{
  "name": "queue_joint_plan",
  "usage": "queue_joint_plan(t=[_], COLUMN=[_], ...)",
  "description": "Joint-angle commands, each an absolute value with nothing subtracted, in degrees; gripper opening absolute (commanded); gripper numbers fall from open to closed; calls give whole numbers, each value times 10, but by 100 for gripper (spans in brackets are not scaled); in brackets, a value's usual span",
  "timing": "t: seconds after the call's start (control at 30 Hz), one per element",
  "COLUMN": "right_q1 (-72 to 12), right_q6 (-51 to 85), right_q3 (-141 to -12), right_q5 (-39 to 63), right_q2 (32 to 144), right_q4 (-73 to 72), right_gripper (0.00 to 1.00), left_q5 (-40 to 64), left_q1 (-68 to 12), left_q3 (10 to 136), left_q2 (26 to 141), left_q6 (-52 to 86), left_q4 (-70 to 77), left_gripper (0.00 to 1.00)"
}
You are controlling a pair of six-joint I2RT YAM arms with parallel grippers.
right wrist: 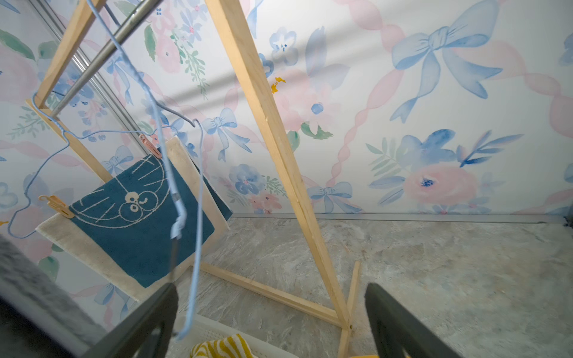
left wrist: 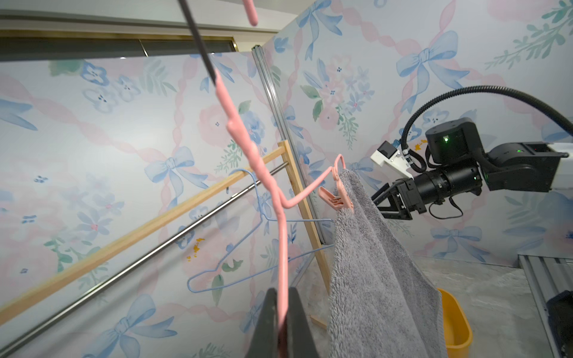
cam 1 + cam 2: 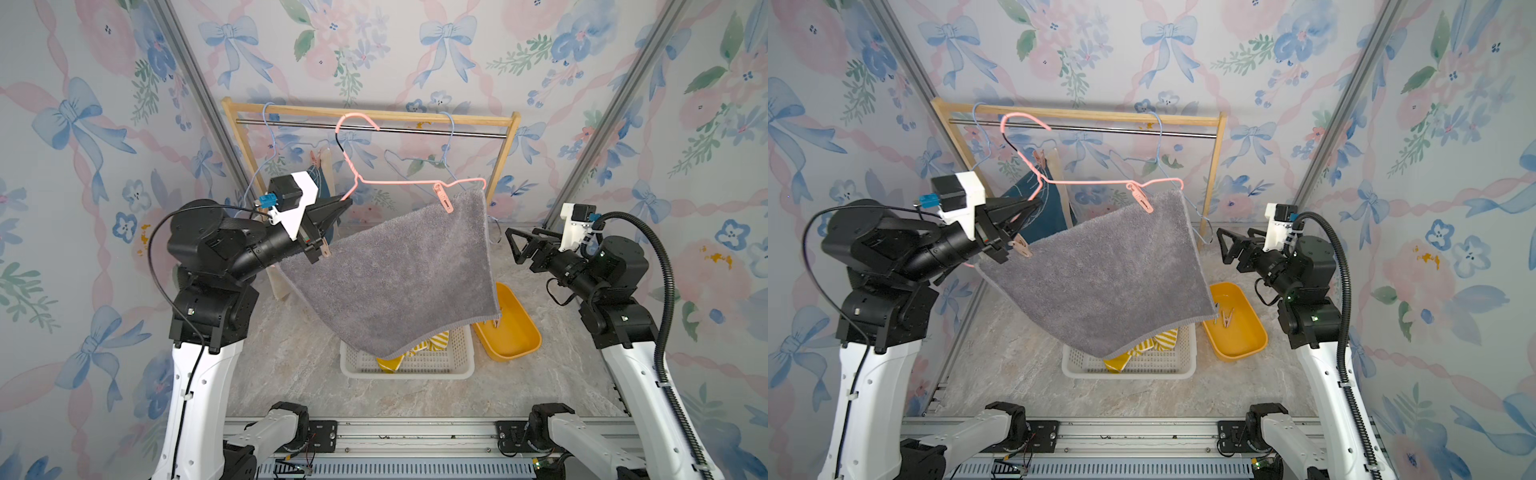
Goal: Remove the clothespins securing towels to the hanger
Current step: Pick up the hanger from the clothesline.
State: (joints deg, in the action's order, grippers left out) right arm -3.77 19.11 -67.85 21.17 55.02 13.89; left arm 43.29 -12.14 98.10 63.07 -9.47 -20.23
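Pink-coated hanger (image 3: 399, 183) is clamped on its left arm near the neck by the closed left end effector (image 3: 343, 205). A left clothespin (image 3: 325, 250) and a right clothespin (image 3: 443, 198) pin the grey towel (image 3: 395, 274) to it. Wide open and empty, the right end effector (image 3: 513, 246) stands right of the towel; next it likely must squeeze the right clothespin.
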Motion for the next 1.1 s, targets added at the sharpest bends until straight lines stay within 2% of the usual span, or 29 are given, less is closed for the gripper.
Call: queue_joint_plan(t=[0.0,0.1,0.73,1.07], right_q1=[-32,-32,-32,-32], right_q6=[196,195,194,187], right_q3=[-674,-674,-681,-674], right_q5=[204,202,199,200], right_q2=[546,543,549,545], right_q4=[156,156,149,155], right_gripper=[96,96,97,97], left_q5=[393,381,402,408], left_q1=[-158,-177,-173,-183], left_q3=[960,943,805,755], left_q2=[627,628,563,596], left_q6=[-119,-129,-141,-144], left_q4=[-168,-168,-204,-205], left_gripper=[0,0,0,0])
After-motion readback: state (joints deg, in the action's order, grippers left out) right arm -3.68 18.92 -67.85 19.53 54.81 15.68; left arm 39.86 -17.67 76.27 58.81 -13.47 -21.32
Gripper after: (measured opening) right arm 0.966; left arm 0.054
